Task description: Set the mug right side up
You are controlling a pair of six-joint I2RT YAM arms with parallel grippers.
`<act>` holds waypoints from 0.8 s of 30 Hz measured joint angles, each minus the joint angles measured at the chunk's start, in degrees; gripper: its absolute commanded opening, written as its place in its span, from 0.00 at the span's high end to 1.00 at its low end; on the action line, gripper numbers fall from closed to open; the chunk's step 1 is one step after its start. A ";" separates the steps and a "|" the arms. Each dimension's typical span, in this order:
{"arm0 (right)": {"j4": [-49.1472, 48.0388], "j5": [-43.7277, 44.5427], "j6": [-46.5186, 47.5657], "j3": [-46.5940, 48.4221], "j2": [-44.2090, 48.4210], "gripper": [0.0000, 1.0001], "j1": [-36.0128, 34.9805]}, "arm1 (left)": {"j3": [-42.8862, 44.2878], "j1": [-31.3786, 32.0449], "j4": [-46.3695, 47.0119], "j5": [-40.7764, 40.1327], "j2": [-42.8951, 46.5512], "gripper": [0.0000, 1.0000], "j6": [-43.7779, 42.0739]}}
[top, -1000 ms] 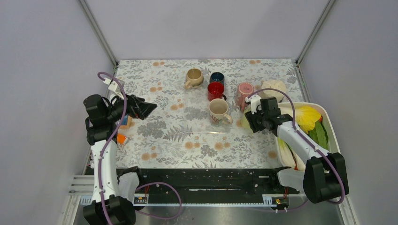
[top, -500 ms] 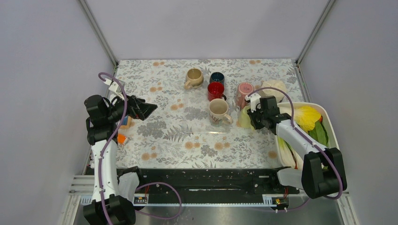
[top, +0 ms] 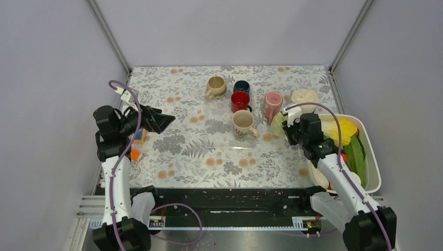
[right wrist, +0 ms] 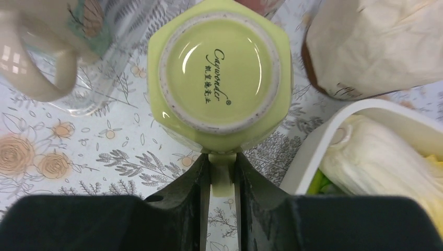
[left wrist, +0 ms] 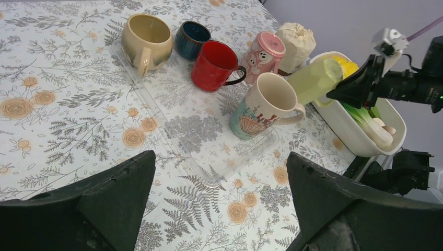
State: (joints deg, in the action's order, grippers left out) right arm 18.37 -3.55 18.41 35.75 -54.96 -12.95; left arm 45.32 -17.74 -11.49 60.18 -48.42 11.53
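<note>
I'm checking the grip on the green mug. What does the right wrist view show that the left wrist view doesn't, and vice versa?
Right wrist only: the glazed base of the light green hexagonal ceramic mug with its printed maker's mark, and its handle pinched between the right gripper's fingers.
Left wrist only: the tan round mug, the dark blue mug, the red mug, and the left gripper with its fingers open.
Both: the green mug, the cream painted mug, the beige wrapped bundle and the white plastic tub.
</note>
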 measured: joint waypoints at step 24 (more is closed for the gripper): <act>-4.87 -17.84 -25.09 27.78 1.92 1.00 0.00 | 6.47 26.43 33.83 -2.38 -14.45 0.02 25.11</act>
State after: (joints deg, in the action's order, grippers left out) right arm 13.50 -21.39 -6.68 63.53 -53.04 -12.95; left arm 51.79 8.69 22.35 57.80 -62.87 36.64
